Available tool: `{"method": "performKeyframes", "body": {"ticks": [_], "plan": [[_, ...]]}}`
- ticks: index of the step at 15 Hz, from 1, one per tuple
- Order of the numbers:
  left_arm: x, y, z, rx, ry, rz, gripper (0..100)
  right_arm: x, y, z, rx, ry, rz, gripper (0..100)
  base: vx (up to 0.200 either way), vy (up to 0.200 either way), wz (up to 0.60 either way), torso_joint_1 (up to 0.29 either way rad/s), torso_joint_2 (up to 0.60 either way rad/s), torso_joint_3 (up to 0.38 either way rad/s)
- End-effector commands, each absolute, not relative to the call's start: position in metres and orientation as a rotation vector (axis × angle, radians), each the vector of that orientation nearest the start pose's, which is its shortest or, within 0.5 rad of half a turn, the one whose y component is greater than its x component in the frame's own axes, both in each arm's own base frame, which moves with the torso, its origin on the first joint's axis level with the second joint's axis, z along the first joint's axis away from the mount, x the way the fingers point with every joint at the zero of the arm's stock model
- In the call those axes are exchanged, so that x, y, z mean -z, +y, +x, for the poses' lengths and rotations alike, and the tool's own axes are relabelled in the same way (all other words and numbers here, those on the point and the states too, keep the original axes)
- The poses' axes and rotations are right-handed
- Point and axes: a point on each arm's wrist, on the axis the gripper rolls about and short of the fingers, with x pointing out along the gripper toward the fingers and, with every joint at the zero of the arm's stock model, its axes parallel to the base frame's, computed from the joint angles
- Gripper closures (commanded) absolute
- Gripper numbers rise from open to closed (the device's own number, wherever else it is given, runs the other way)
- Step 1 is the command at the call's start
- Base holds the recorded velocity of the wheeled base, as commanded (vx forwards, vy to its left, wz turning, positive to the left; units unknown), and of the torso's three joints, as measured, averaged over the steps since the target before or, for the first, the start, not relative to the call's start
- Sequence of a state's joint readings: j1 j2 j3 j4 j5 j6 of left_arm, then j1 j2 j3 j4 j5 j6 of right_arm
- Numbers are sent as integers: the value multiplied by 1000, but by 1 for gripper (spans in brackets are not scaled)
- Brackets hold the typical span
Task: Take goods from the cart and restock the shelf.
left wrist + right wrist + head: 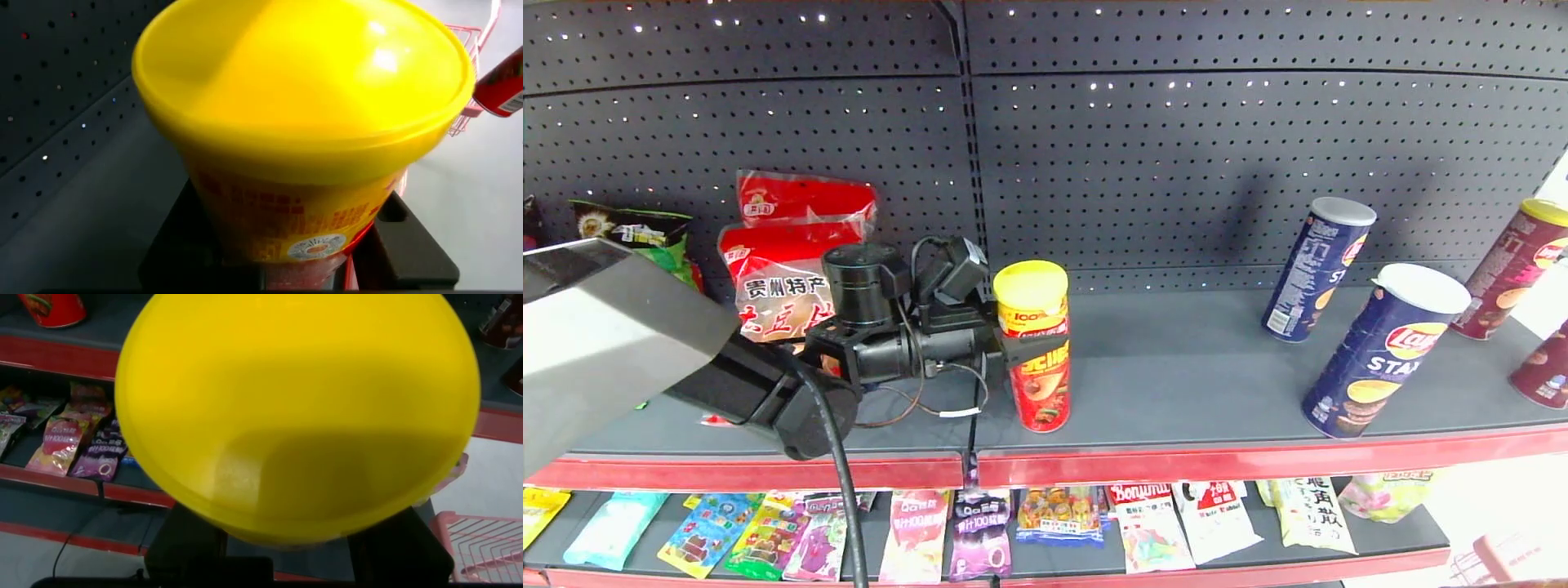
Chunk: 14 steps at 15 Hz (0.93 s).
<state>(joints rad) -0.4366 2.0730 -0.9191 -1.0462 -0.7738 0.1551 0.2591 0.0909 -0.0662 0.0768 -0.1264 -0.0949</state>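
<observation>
The left gripper's (1031, 347) jaws clamp the upright yellow-lidded can (1041, 392), seemingly resting on the shelf (1176, 367), while the right gripper's (298, 543) jaws grip a second can (294, 408).

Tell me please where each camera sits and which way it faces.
Head: on the robot's head, facing forward and down at the shelf; left arm, jaws gripping the yellow-lidded can.
Left wrist: on that arm, looking down over the same can's lid; own jaws flank it.
Right wrist: looking over a second can's lid towards the lower packets; own jaws beside it.
Shared: head and left wrist show one can.
</observation>
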Motion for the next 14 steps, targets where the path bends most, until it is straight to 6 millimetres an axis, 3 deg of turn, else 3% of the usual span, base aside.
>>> {"method": "performKeyframes", "body": {"ticks": [1, 14], "plan": [[-119, -174, 335, 1227, 42, 111, 100, -88, -8, -19, -140, 93, -114, 100, 0, 0, 0, 0, 0, 0], [-123, -169, 320, 1252, 64, 103, 100, -88, -8, -19, -138, 98, -115, 100, 0, 0, 0, 0, 0, 0]]}}
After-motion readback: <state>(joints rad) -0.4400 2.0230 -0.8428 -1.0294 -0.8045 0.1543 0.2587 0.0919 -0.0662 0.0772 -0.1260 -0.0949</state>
